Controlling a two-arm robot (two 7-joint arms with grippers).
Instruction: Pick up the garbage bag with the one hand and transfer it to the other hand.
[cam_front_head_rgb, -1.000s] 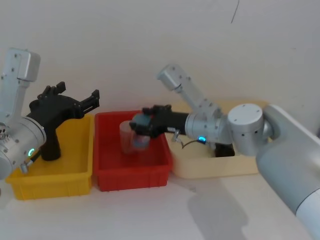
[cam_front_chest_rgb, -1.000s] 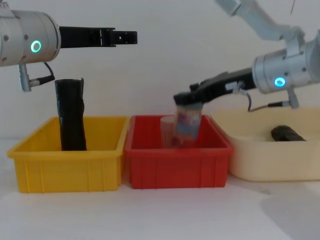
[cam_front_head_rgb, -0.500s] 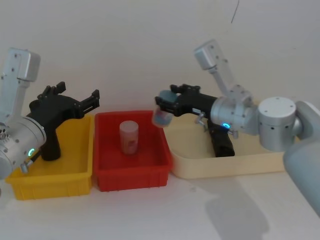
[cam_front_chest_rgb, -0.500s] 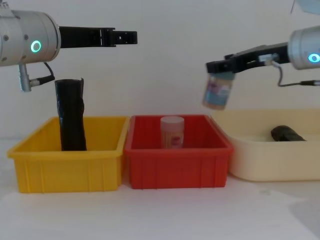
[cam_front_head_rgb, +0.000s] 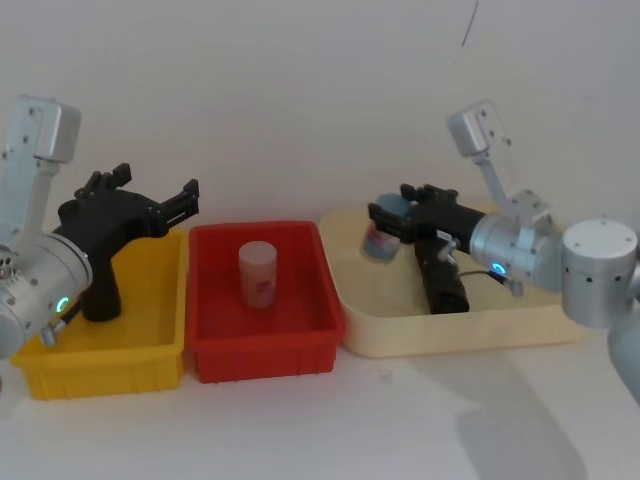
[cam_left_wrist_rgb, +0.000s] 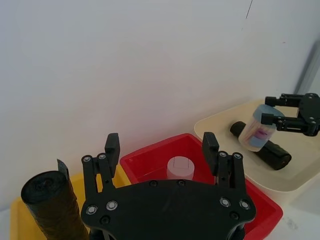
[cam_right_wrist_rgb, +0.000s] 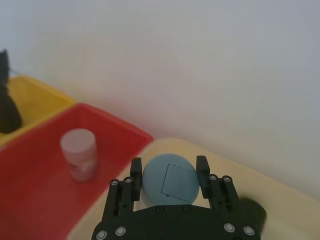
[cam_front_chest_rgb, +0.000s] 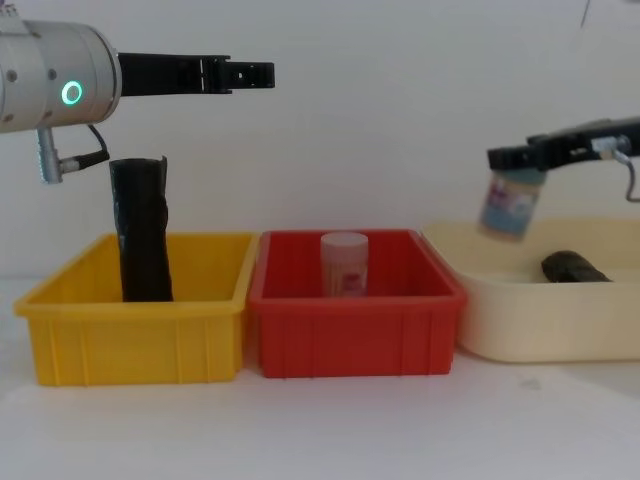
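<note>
Head view: your left gripper (cam_front_head_rgb: 158, 180) (green-teal ring) hangs above the yellow bin (cam_front_head_rgb: 110, 365), fingers spread wide, nothing in them. A crinkled black roll (cam_front_head_rgb: 100, 295) stands upright in that bin. A white jar (cam_front_head_rgb: 258, 275) stands in the red bin (cam_front_head_rgb: 265, 355). Your right gripper (cam_front_head_rgb: 385, 212) (blue ring) is over the left part of the cream tray (cam_front_head_rgb: 450, 335), clamped on a blue-lidded jar (cam_front_head_rgb: 380, 240). The garbage bag (cam_front_head_rgb: 445, 285) lies on its side in the tray, just right of that jar, untouched; its label band can't be made out.

Left wrist view: the left fingers (cam_left_wrist_rgb: 112, 145) are wide apart w/ only air between. The crinkled roll is below and to one side, the white jar beyond.

Right wrist view: both right fingers (cam_right_wrist_rgb: 135, 165) press the sides of the jar's blue lid. A dark end of the bag shows at the frame's lower corner.

Chest view: the left gripper is level, well above the crinkled roll's top, not touching it. The right gripper holds the jar hanging clear above the tray rim, tilted slightly. The bag rests low in the tray, right of the jar, apart from it.
</note>
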